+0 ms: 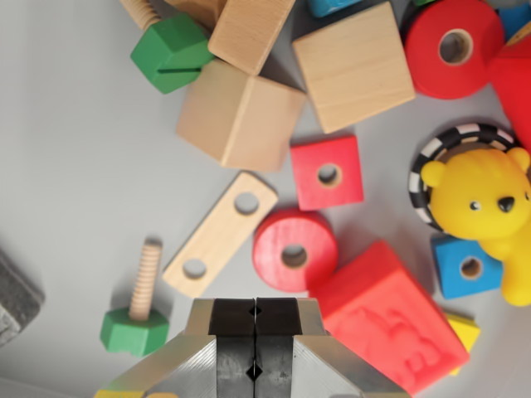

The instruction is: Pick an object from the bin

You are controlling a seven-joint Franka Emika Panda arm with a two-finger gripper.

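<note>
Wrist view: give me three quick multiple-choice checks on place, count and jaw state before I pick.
1. The red ring with a centre hole lies
A. just beyond the jaws
B. on the yellow bear
C. at the top left

2. Holes in the flat wooden strip:
A. none
B. two
C. four

3. The gripper jaws are
A. wide open
B. shut, pads meeting
C. clamped on a block

Answers: A, the ring sits just above the pads; B, one hole shows near each end; B, nothing lies between the pads.
</note>
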